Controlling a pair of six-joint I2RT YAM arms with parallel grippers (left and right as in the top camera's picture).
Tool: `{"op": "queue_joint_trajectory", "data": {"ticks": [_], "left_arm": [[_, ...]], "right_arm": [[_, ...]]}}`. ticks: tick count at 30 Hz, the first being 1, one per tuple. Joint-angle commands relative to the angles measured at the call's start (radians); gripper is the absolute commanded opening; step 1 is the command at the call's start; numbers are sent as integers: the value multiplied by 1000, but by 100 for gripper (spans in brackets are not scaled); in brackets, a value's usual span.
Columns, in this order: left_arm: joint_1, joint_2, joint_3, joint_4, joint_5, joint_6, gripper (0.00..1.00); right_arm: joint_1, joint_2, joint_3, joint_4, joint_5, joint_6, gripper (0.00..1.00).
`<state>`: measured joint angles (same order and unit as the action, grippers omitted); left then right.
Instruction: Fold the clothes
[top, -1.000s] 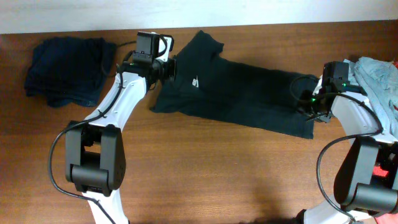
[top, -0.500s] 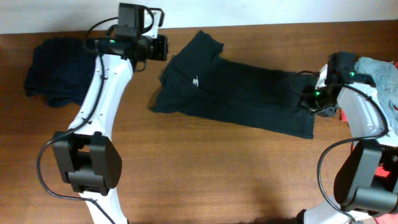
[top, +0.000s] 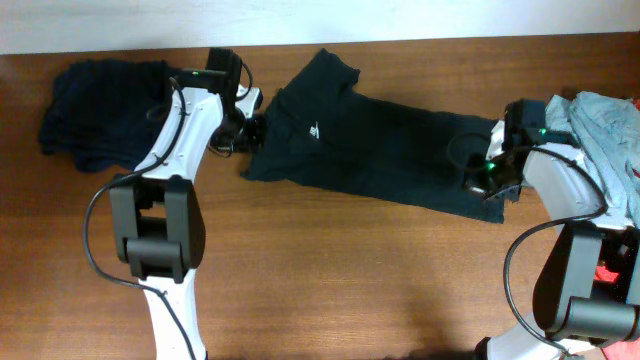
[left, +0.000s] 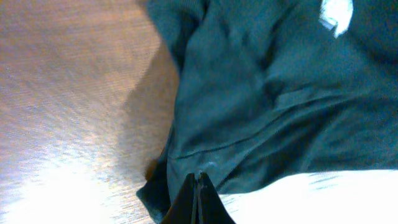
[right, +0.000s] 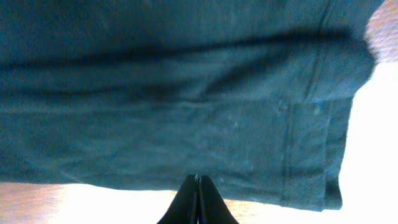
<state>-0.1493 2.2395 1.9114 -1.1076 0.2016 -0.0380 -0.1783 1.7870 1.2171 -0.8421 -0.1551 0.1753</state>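
The black T-shirt lies spread across the wooden table, collar toward the far left, with its small white logo showing. My left gripper is at the shirt's left sleeve. In the left wrist view its tips are pressed together over the sleeve's corner fabric. My right gripper is at the bottom hem on the right. In the right wrist view its tips are closed above the hem's near edge.
A crumpled dark navy garment lies at the far left of the table. A pile of grey-blue clothes sits at the right edge, with something red below it beside the right arm.
Both grippers have closed from open. The left arm swung up and back, then came down at the sleeve. The right gripper shifted slightly left above the hem.
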Motion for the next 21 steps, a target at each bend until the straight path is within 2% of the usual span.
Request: {"op": "queue_joint_trajectory", "data": {"ticks": [1,13,21], "left_arm": [[0,20,-2,1,-3,8,1],[3,37,-2,19,-4,8,1],[3,59,-2,79,-4,8,1]], "right_arm": [[9,-11,-56,35,35,-11,4],[9,-11,-86,89,36,-11,4],[9,-11,-187,181,32,-11,4]]}}
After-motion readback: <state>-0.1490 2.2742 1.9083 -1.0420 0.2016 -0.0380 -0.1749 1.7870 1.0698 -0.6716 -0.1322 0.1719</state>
